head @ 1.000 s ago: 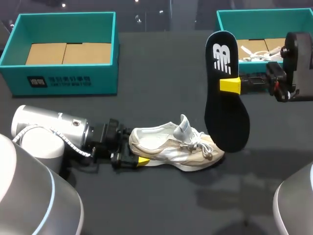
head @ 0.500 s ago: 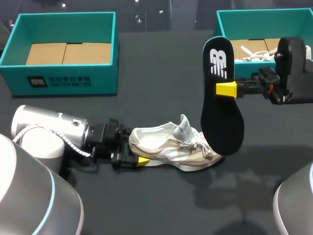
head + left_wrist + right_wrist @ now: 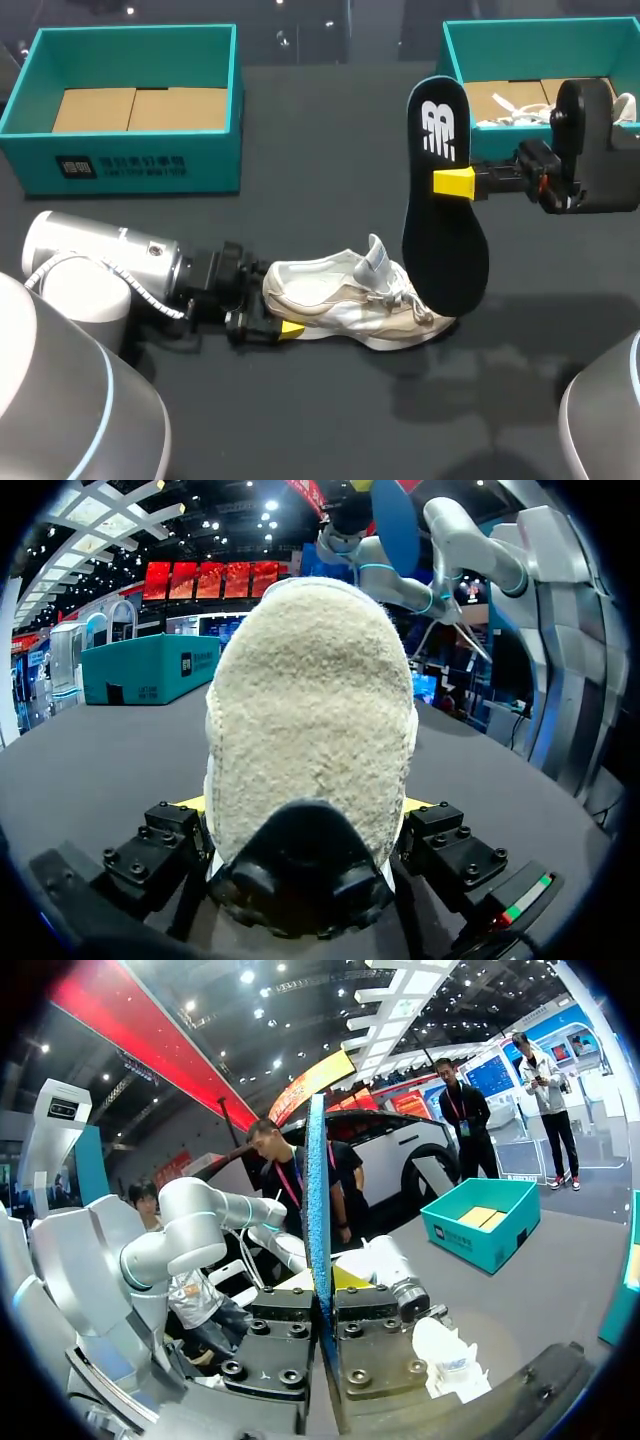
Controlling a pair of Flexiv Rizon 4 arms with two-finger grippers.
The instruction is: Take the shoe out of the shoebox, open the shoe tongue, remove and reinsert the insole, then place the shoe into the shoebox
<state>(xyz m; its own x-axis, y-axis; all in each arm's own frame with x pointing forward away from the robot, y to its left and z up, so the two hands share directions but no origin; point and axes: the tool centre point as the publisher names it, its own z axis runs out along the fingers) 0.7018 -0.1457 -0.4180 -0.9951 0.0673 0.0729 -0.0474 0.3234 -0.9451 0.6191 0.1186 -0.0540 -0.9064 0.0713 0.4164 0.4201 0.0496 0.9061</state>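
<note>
Centrally, white shoe (image 3: 340,300) rests on table (image 3: 330,420), lower middle of frame. Left gripper (image 3: 272,318) clamps its heel, fingertips mostly hidden behind it. Right gripper (image 3: 452,182) pinches dark insole (image 3: 445,240) upright, right of centre. Insole's lower end covers shoe toe. Teal shoebox (image 3: 540,40) upper right, cut off by frame edge, partly behind arm.

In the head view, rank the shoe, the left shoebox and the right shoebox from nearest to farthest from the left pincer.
1. shoe: its heel is gripped in the left pincer.
2. left shoebox: behind the pincer, at the table's far left.
3. right shoebox: at the far right corner, beyond the raised insole.
</note>
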